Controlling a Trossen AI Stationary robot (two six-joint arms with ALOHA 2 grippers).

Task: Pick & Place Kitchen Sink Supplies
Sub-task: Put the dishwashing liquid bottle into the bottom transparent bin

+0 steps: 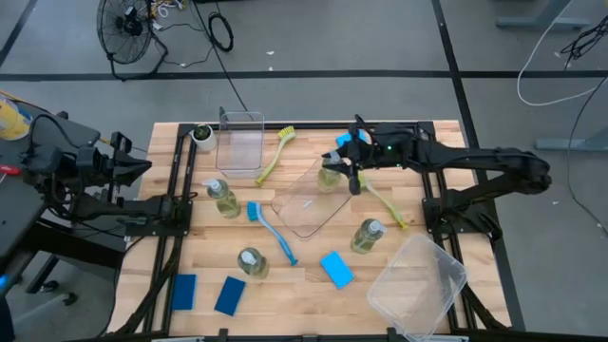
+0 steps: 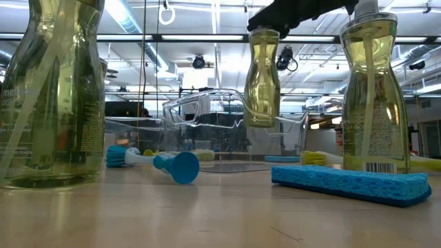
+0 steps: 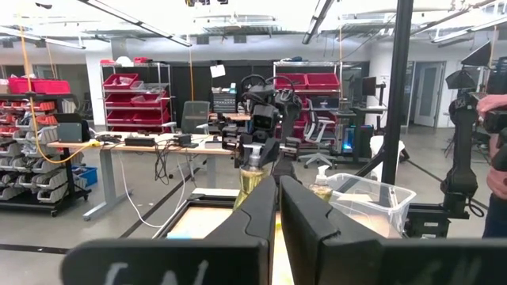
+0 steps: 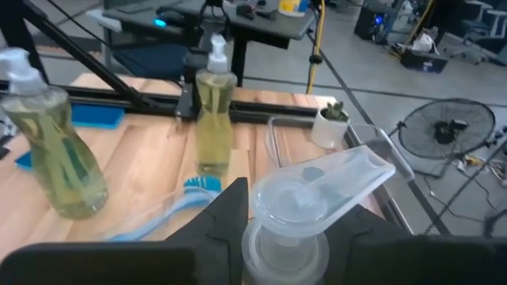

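Wooden counter (image 1: 294, 275), slatted, set in a workshop with red-bin shelving behind. Right gripper (image 1: 340, 171) out over the counter's middle, fingers clamped on the neck of 1 clear bottle (image 2: 262, 76) of yellow-green liquid, lifted off the surface, pump cap showing between the fingers in the right wrist view. Directly under those fingers, clear flat tray (image 1: 309, 199). Just beside them, 1 yellow-green brush (image 1: 385, 201); farther off, another yellow-green brush (image 1: 274, 152) next to an upright clear bin (image 1: 239, 142). Blue brush (image 1: 271, 230) beyond the tray from the fingers. 3 more bottles standing: (image 1: 225, 198), (image 1: 252, 262), (image 1: 367, 235). 4 blue sponges flat on the counter: (image 1: 335, 269), (image 1: 229, 295), (image 1: 184, 291). Second clear bin (image 1: 418, 283) near the front right corner. Left gripper (image 1: 133, 169) parked off the counter's left edge, fingers together, holding nothing.
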